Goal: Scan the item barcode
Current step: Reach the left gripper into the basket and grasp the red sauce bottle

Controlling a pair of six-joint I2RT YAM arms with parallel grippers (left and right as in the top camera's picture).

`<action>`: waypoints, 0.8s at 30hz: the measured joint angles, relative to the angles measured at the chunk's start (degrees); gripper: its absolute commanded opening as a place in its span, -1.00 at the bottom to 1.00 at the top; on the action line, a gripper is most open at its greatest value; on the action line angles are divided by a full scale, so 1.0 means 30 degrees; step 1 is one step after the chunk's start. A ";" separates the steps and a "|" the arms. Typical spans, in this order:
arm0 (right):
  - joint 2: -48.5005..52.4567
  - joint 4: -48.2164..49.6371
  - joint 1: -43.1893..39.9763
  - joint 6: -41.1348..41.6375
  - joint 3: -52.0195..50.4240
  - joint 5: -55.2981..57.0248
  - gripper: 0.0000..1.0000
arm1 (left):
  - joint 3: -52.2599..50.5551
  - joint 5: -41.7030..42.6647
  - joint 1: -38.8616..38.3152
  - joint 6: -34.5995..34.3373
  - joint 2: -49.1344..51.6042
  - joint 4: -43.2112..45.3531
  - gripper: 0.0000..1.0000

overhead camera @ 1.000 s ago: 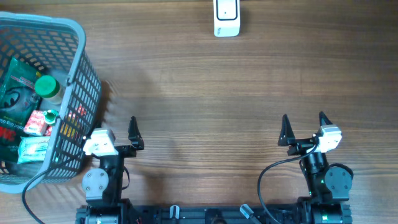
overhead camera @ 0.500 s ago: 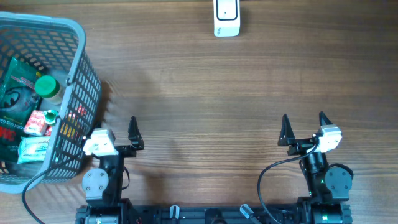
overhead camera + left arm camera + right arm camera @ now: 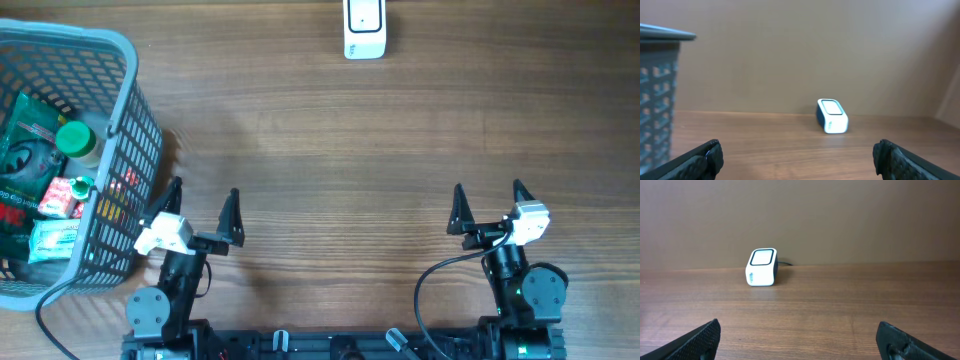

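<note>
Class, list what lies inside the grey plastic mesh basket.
Visible: green-capped bottle, dark green packet, red-and-white pack, pale packet. Anything beneath them in the basket is hidden.

I have a grey plastic basket (image 3: 135, 140) at the left edge of the overhead view, cut off there by the frame. Its walls are an open lattice under a solid rim with rounded corners. It stands on a brown wooden table (image 3: 330, 140), and the grain runs away from the basket to the right. A faint shadow lies on the wood just beside the basket's right wall. Behind the basket, past the table's far edge, a plain tan wall (image 3: 790, 50) rises.
</note>
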 measured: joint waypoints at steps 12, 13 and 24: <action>0.0000 0.0000 0.0000 0.0000 0.0000 0.0000 0.99 | 0.3679 0.1115 0.0000 -0.0911 0.0780 0.0117 1.00; 0.0000 -0.0007 0.0000 0.0000 0.0000 0.0000 0.99 | 0.4014 0.1122 0.0000 -0.0911 0.1166 0.0226 1.00; -0.0015 0.0007 0.0000 0.0000 0.0000 0.0000 1.00 | 1.1642 0.1719 0.0000 -0.1603 1.0083 -0.0634 1.00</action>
